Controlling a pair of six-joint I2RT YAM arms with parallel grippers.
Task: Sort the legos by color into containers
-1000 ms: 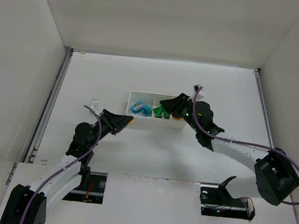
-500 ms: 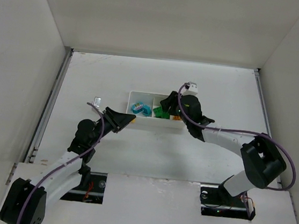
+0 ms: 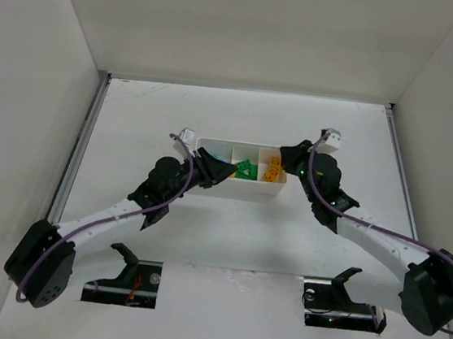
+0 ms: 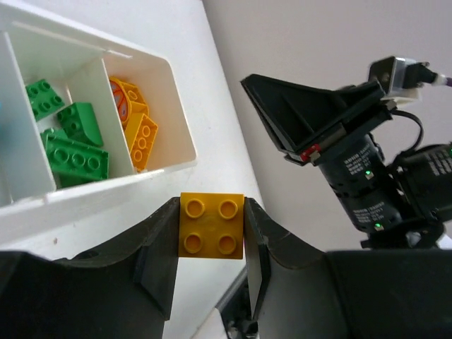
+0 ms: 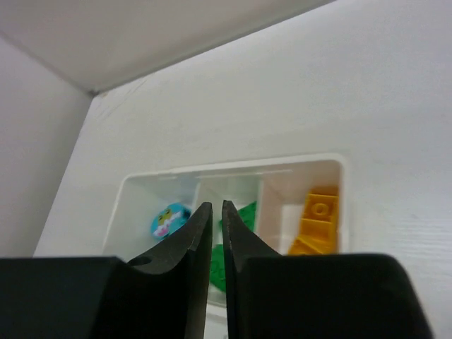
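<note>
My left gripper (image 4: 212, 212) is shut on a yellow-orange four-stud lego (image 4: 212, 226). In the top view it (image 3: 216, 172) hangs over the left end of the white three-compartment tray (image 3: 236, 190). The middle compartment holds green legos (image 3: 245, 168) (image 4: 70, 145). The right one holds yellow-orange legos (image 3: 272, 168) (image 4: 134, 123). A teal lego (image 5: 169, 219) lies in the left compartment. My right gripper (image 3: 288, 156) (image 5: 217, 212) is shut and empty, just off the tray's right end, pointing at the tray (image 5: 233, 169).
White walls enclose the table on the left, back and right. My right gripper (image 4: 311, 116) shows in the left wrist view, beyond the tray's right end (image 4: 176, 127).
My left arm has swung right with the yellow-orange lego, from beside the tray's left end to over it. My right gripper has drawn back from over the tray to its right end.
</note>
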